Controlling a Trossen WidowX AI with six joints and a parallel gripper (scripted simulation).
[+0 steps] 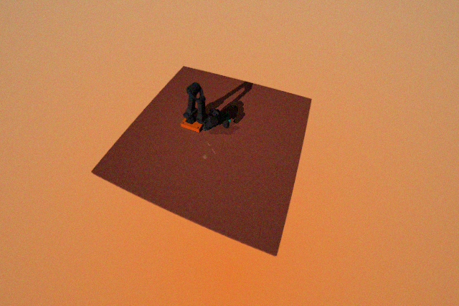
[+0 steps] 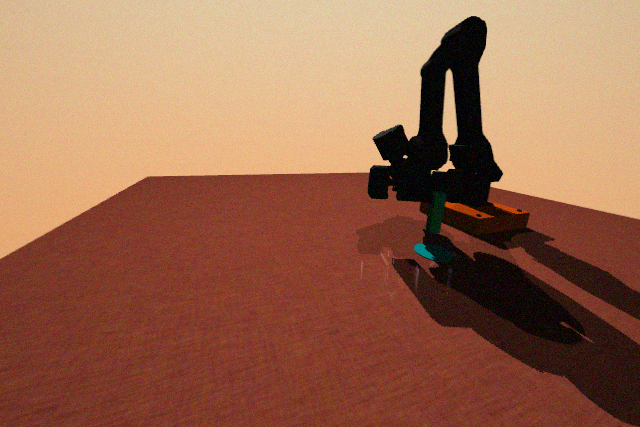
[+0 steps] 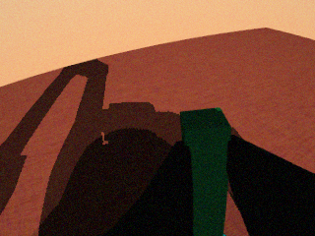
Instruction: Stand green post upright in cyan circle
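Claw [image 2: 439, 187] [image 3: 205, 148] fingers gripped the green post [image 2: 436, 213] [image 3: 210, 172] between them. It hung nearly upright, its lower length below the claw and its foot above the cyan circle [image 2: 424, 251] [image 1: 229, 120]. Beyond stood the orange base [image 2: 478, 226] [image 1: 191, 125], on the reddish-brown surface [image 2: 206, 308] [image 1: 207, 184].

We view the dark red table [image 1: 192, 176] [image 2: 232, 298] [image 3: 276, 84] from high and far, from low beside it, and close-up at the wrist, the first two views sharing the whole arm [image 1: 194, 89] [image 2: 469, 50].
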